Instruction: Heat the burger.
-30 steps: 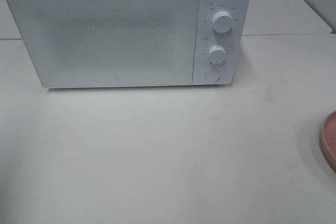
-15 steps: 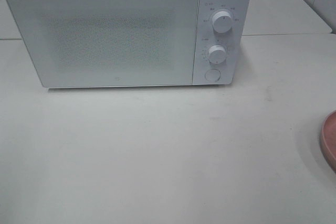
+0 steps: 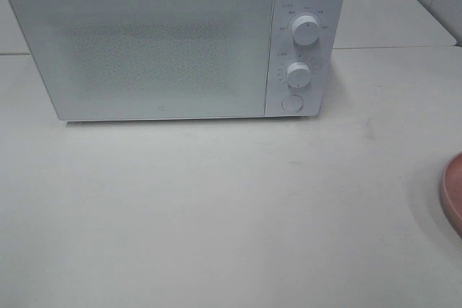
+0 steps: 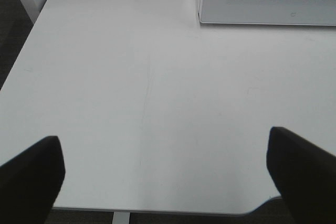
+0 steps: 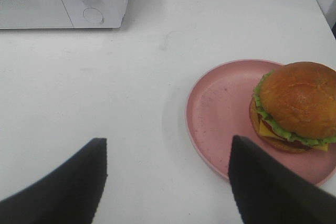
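While your left gripper [image 4: 163, 174] and right gripper [image 5: 165, 182] both hang spread and empty, the burger [image 5: 294, 107] sits on a pink plate [image 5: 220, 108] right of the closed microwave [image 3: 173, 41].

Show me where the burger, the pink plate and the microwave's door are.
burger [image 5: 299, 100], right wrist view, on the top of its bun.
pink plate [image 5: 218, 111], right wrist view, on its bare inner surface.
microwave door [image 3: 151, 48], exterior high view, on the middle of the door.
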You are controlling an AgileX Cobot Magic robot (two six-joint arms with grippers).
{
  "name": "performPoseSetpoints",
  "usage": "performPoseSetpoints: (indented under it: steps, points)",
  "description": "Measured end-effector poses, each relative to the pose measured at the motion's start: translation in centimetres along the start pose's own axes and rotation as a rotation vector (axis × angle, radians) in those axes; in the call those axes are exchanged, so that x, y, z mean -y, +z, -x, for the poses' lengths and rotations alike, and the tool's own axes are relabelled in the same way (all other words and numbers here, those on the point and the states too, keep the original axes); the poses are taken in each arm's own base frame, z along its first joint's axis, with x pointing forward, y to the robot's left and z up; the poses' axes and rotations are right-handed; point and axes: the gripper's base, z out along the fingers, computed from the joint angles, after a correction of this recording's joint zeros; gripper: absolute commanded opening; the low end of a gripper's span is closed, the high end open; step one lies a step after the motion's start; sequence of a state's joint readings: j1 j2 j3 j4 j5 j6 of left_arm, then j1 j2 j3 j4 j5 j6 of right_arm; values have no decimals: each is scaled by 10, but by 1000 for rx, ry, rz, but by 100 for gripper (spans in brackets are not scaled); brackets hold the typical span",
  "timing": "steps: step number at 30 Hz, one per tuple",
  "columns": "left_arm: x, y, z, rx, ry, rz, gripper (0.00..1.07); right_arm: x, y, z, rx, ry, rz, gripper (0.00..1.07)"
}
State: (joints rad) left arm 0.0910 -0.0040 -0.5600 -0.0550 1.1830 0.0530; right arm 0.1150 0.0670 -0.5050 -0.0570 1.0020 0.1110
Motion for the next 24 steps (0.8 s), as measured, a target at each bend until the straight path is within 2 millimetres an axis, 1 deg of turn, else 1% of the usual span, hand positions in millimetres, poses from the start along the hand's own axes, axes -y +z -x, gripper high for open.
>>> performPoseSetpoints:
  steps: [3, 4, 6, 24]
  points:
    - [0, 2, 2, 25, -2, 0, 102, 0, 0, 0, 0, 0, 0, 64]
    - [1, 7, 2, 44, -19, -14, 102, 0, 0, 0, 0, 0, 0, 64]
    - [2, 10, 1, 45, -28, -22, 102, 0, 0, 0, 0, 0, 0, 64]
    - [2, 10, 2, 56, -35, -27, 102, 0, 0, 0, 0, 0, 0, 64]
